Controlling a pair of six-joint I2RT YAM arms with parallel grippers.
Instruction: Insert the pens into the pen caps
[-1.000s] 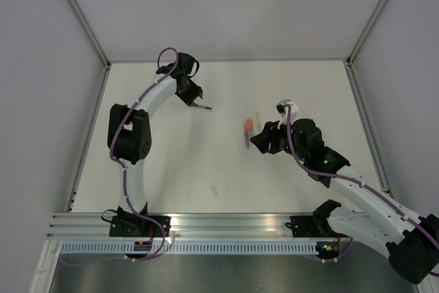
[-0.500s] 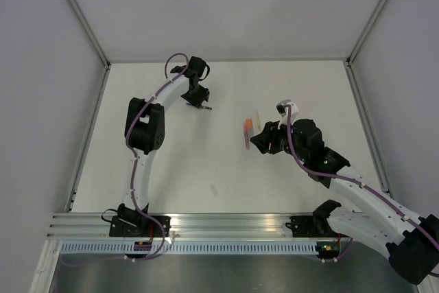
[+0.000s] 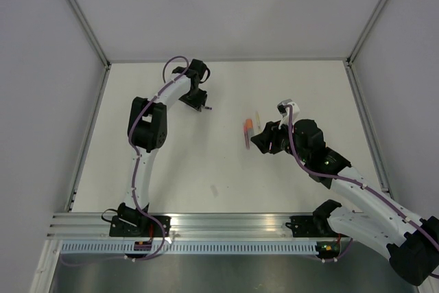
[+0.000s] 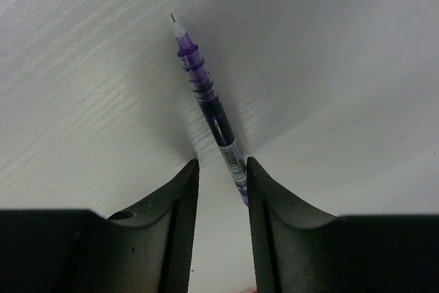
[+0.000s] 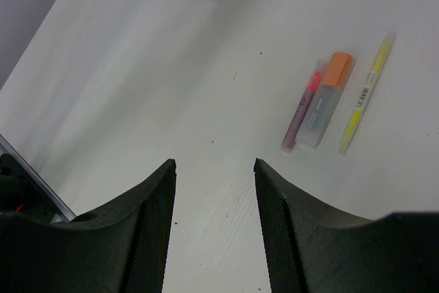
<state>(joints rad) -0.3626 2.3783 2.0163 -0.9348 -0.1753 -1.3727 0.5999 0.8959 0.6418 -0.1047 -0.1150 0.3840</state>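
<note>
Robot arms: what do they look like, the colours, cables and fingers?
Both the left arm and the right arm have white tubular links with black joint housings. A purple cable runs along each. The fingers are matte black wedges with finely ribbed inner faces.

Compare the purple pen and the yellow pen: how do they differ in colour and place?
The purple pen is dark; the yellow pen is pale. The purple pen lies alone between the left pincer fingers; the yellow pen lies beside an orange cap. Both are thin and lie flat on the table.
</note>
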